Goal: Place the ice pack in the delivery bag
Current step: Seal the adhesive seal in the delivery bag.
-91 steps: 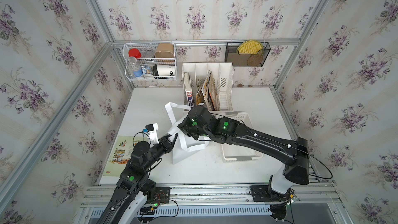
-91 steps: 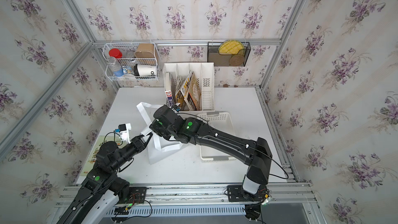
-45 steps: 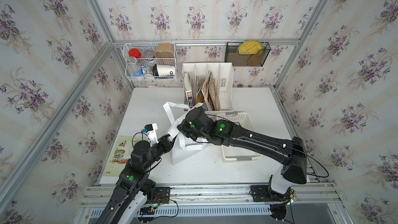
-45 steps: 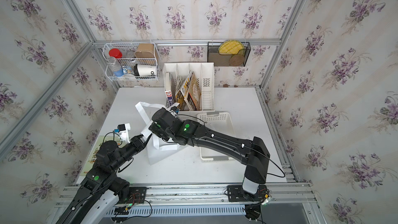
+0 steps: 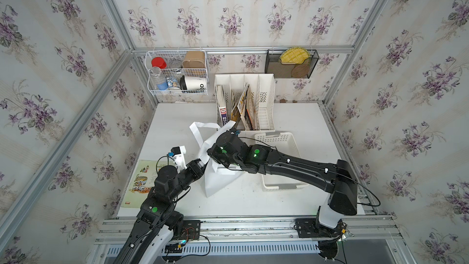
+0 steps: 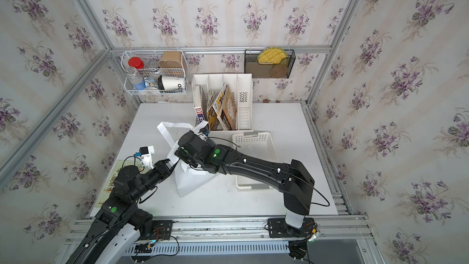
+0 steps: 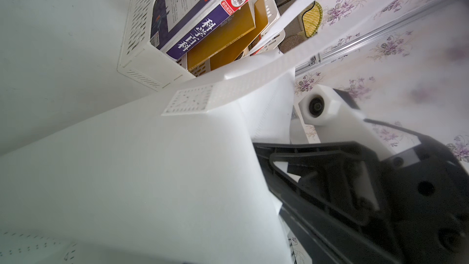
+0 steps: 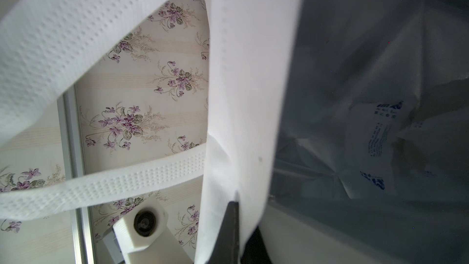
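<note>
Ice pack (image 8: 375, 146) inside delivery bag (image 5: 218, 181); right claw (image 8: 230, 224) edged leftward.

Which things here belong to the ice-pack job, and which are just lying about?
Job: white soft delivery bag with silver foil lining and strap handles; white ice pack pouch with blue print, inside it; left end effector and right end effector at its rim.
Lying about: white perforated plastic basket; white slotted file rack; illustrated booklet; white wire wall basket; black mesh wall holder.
</note>
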You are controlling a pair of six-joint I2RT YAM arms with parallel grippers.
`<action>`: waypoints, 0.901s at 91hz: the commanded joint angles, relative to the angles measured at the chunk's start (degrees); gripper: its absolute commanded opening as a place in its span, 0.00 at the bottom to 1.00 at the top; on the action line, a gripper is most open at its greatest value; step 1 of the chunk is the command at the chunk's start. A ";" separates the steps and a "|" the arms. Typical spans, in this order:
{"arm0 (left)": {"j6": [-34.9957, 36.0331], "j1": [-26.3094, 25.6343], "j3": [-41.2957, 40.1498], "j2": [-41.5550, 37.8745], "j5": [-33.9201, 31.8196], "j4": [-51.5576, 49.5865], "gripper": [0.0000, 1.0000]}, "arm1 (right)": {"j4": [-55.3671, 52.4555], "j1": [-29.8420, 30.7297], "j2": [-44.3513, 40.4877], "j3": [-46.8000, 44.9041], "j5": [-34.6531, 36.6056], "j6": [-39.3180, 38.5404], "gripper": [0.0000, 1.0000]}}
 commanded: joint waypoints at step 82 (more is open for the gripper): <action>2.21 0.04 1.13 -19.38 -7.75 -15.03 0.20 | 4.55 0.26 0.15 -4.18 -3.51 -0.50 0.00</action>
